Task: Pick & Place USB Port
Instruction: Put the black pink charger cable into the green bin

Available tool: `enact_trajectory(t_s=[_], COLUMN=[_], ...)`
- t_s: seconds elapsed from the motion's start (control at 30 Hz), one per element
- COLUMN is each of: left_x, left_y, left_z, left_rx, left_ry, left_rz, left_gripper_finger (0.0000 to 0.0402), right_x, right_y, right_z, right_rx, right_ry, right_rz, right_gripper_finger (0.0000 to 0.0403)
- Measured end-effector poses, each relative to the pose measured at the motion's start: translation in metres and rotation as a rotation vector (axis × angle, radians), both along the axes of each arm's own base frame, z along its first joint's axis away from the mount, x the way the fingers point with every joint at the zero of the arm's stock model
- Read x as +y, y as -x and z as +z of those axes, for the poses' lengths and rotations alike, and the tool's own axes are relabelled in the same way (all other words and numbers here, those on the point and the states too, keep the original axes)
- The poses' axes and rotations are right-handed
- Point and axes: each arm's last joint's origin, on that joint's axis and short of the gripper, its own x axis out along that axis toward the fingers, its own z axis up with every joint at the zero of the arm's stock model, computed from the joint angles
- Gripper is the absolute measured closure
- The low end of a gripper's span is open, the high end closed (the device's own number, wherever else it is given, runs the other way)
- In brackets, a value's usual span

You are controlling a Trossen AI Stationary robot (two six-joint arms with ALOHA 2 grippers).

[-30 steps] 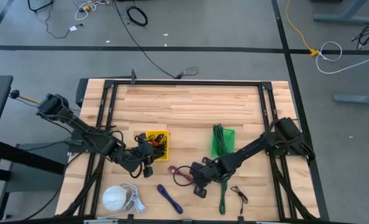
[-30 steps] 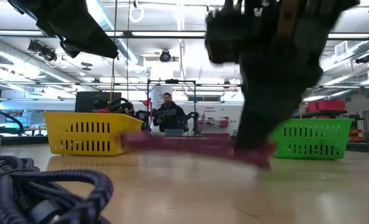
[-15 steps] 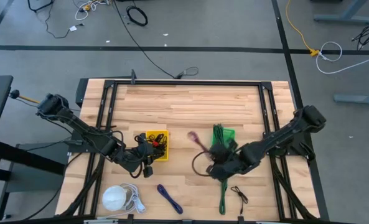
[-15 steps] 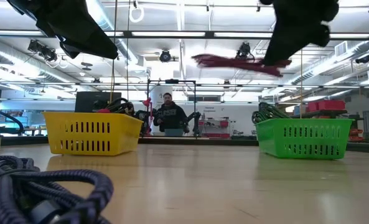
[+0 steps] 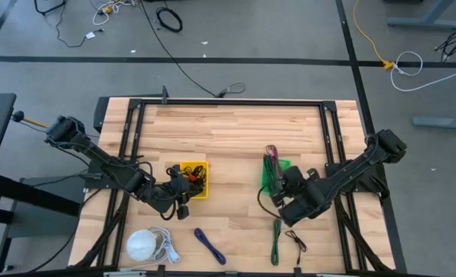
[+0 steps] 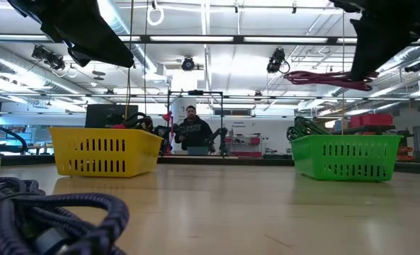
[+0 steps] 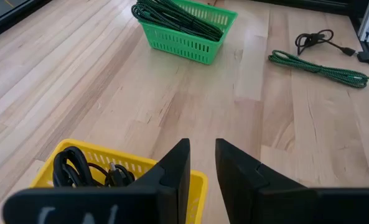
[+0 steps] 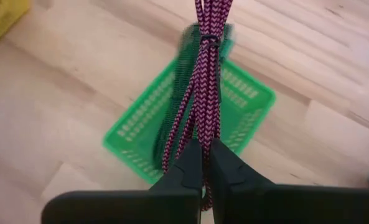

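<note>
High view: right gripper at the near edge of the green basket, clenched on a magenta braided cable that reaches over the basket. Left gripper waits just near the yellow basket. On the near table lie a white cable coil, a purple cable, a green cable and a black cable.

Low view: the magenta cable hangs well above the green basket; a person stands far behind.

Left wrist view: left gripper part open, empty, over the yellow basket.

Right wrist view: fingers pinch the doubled magenta cable over the green basket.

Handling note: centre the bundle over the basket, lower it, and only then let go, so the loose ends fall inside.
</note>
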Motion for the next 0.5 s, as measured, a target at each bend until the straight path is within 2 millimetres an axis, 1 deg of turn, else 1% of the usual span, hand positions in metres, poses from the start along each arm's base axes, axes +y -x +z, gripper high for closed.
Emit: enact_trajectory(t_s=[0.07,0.13,0.3,0.4,0.5], left_x=[0.0,0.0,0.0,0.0,0.0], left_y=[0.0,0.0,0.0,0.0,0.0], left_z=[0.0,0.0,0.0,0.0,0.0], left_rx=[0.0,0.0,0.0,0.0,0.0], left_ry=[0.0,0.0,0.002,0.002,0.004], left_rz=[0.001,0.001,0.001,0.002,0.003], left_gripper_finger=[0.0321,0.0321,0.0321,0.0321,0.0321], right_x=[-0.002,-0.003,-0.014,-0.019,-0.022], right_y=[0.002,0.004,0.012,0.014,0.011], right_z=[0.0,-0.006,-0.028,-0.042,-0.048], right_rx=[0.001,-0.004,0.084,0.1,0.095], right_ry=[0.003,0.0,-0.045,-0.058,-0.081], right_rz=[-0.037,-0.07,-0.176,-0.188,-0.181], right_gripper_finger=[0.0403,0.0403,0.0403,0.0403,0.0403])
